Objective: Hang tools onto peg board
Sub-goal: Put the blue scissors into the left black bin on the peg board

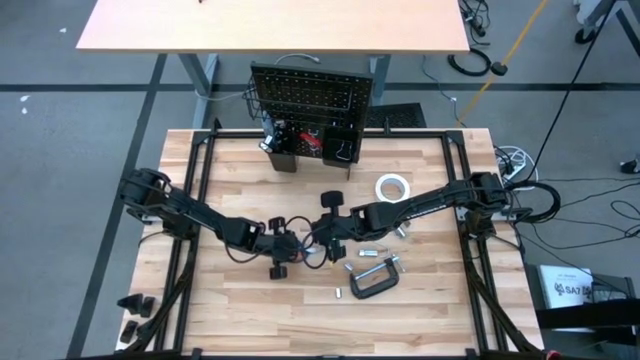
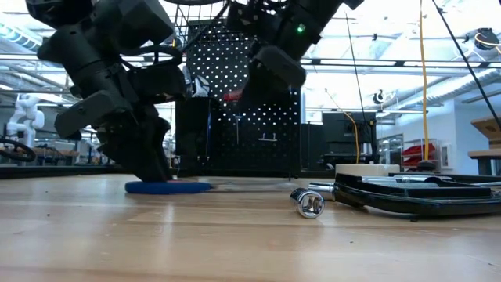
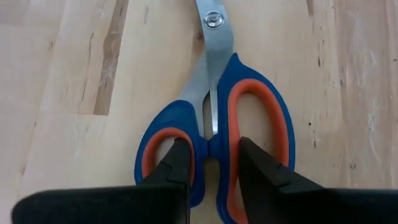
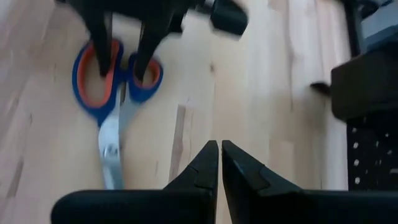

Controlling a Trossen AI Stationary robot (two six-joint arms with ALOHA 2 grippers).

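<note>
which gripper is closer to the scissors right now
Left. The left gripper is down on the scissors, one finger inside each handle loop, straddling the bridge between them. The right gripper is shut and empty, above bare wood a little off from the blades.

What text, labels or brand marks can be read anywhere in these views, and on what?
None reads in full.
White box on the floor right of the table: dark print, too small to read.
Scissors: no lettering shows on blades or handles.
Peg board, C-clamp, tape roll: no readable marks.
</note>
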